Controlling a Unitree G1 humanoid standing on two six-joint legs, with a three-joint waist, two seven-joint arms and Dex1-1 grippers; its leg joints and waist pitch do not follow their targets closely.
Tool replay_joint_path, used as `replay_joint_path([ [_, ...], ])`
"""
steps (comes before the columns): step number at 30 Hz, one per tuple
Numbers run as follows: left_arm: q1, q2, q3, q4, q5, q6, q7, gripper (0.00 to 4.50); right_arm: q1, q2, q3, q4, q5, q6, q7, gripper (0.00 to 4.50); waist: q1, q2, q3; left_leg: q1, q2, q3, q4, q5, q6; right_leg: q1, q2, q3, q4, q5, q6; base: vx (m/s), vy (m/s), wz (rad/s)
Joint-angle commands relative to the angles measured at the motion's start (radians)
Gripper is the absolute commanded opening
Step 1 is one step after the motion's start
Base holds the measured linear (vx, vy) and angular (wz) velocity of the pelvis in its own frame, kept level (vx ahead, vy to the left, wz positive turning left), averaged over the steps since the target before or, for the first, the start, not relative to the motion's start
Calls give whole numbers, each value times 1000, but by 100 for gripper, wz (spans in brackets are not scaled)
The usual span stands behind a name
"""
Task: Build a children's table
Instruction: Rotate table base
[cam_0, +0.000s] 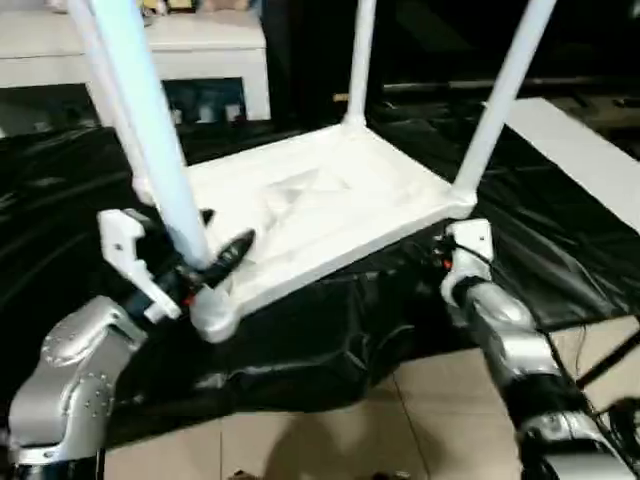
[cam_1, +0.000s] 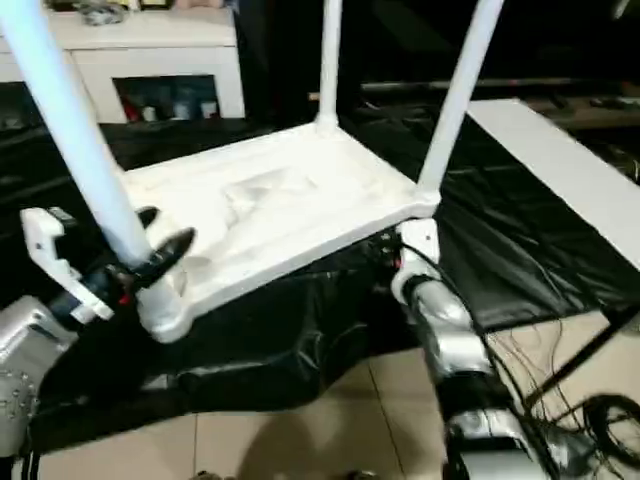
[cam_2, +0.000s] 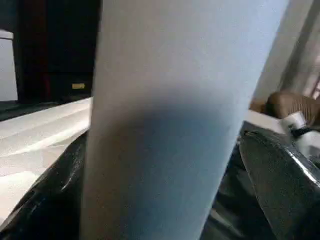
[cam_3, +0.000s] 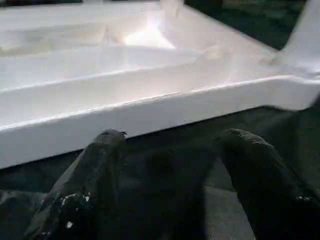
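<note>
The left gripper (cam_0: 205, 262) pinches a leg (cam_0: 150, 140) above the tabletop (cam_0: 320, 215)'s near-left corner socket. The right gripper (cam_3: 170, 170), fingers spread, sits apparently just short of the near rim.

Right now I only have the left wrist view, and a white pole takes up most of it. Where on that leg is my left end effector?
Observer: The left end effector is closed on the leg low down, just above the corner socket nearest the robot on its left.
Operator: Are any other legs in?
Observer: Three more stand upright in their corners, the far leg, the right leg and the left leg behind the held one.
Operator: And my right end effector?
Observer: The right end effector is open, just short of the rim of the tabletop and not touching it.
</note>
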Motion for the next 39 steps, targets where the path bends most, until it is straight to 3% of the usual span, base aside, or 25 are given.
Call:
replay_joint_path([
  [1, 16, -2, -15, -23, -21, 26, -15, 443, -23, 5, -2, 6, 12, -4, 0, 332, 13, -18, -31, 124, -6, -43, 125, -445, -46, -141, -131, 72, -285, -1017, 24, 104, -130, 0],
  [2, 21, 3, -20, -34, -30, 37, -19, 443, -31, 5, 2, 22, 2, -6, -6, 332, 18, -20, -45, 63, -8, -69, 112, -246, -17, -87, -135, 133, -268, -1052, 20, 104, -130, 0],
  [3, 33, 16, -28, -54, -50, 57, -40, 443, -40, 2, 12, 46, -14, -6, -6, 332, 35, 15, -63, -50, -9, -119, 43, -119, -1, 54, -133, 135, -184, -757, -29, 119, -33, -15],
  [4, 48, 30, -35, -78, -75, 76, -62, 443, -49, 1, 19, 75, -28, -11, -6, 332, 52, 22, -77, 19, 17, -90, -18, -114, -37, -7, -25, 65, -139, -358, -79, 68, -49, 17],
  [5, 61, 47, -44, -109, -110, 104, -90, 443, -62, -1, 25, 110, -39, -12, -4, 332, 41, 34, -94, 55, 18, -83, -14, -90, -39, -22, -8, 55, -108, -117, -130, 68, -49, 17],
  [6, 65, 60, -54, -133, -136, 127, -113, 443, -75, -3, 27, 139, -46, -17, -4, 332, 22, 39, -86, 29, 10, -72, -22, -102, -16, -8, 9, 48, -104, 82, -215, -10, -48, 26],
  [7, 60, 68, -64, -149, -153, 145, -129, 443, -89, -6, 27, 166, -50, -21, -8, 332, 15, 33, -81, 5, 7, -67, -23, -143, -12, 8, 2, 53, -104, 117, -252, 0, 0, 0],
  [8, 53, 71, -72, -154, -155, 151, -136, 443, -99, -8, 27, 181, -52, -20, -11, 332, 17, 29, -82, 7, 7, -64, -23, -162, -8, 9, -1, 53, -106, 109, -261, 0, 0, 0],
  [9, 46, 69, -77, -154, -152, 153, -138, 443, -106, -8, 24, 193, -55, -21, -12, 332, 15, 36, -79, 0, 9, -66, -27, -188, -2, 15, -9, 53, -109, 73, -266, 0, 0, 0],
  [11, 5, 48, -104, -137, -110, 127, -128, 443, -132, -10, 26, 224, -60, -22, -6, 332, 9, 26, -73, -4, 15, -66, -33, -220, -16, 22, -16, 55, -121, -18, -242, 0, 0, 0],
  [12, -5, 42, -109, -131, -102, 121, -125, 443, -138, -10, 27, 230, -61, -22, -4, 332, 8, 28, -74, -5, 16, -67, -33, -223, -24, 24, -17, 56, -120, -31, -236, 0, 0, 0],
  [14, -38, 31, -133, -127, -100, 123, -128, 443, -164, -9, 35, 252, -69, -35, 4, 332, 0, 19, -73, -8, 14, -67, -33, -214, -35, 28, -18, 59, -124, -50, -210, 0, 0, 0],
  [21, -119, 16, -210, -127, -104, 149, -164, 443, -251, 32, 63, 351, -96, -91, 52, 332, -14, 18, -74, -13, 13, -65, -29, -179, -30, 29, -19, 59, -122, -34, -220, 0, 0, 0],
  [31, -216, -72, -314, -78, -64, 126, -167, 443, -284, 120, 104, 399, -119, -119, 141, 332, -40, 18, -75, -20, 15, -68, -28, -172, -16, 38, -23, 57, -122, -21, -252, 0, 0, 0],
  [39, -291, -135, -370, 25, 2, 72, -188, 443, -309, 177, 129, 423, -134, -151, 227, 332, -42, 19, -76, -15, 19, -67, -27, -177, -7, 37, -25, 57, -123, -12, -271, 0, 0, 0],
])
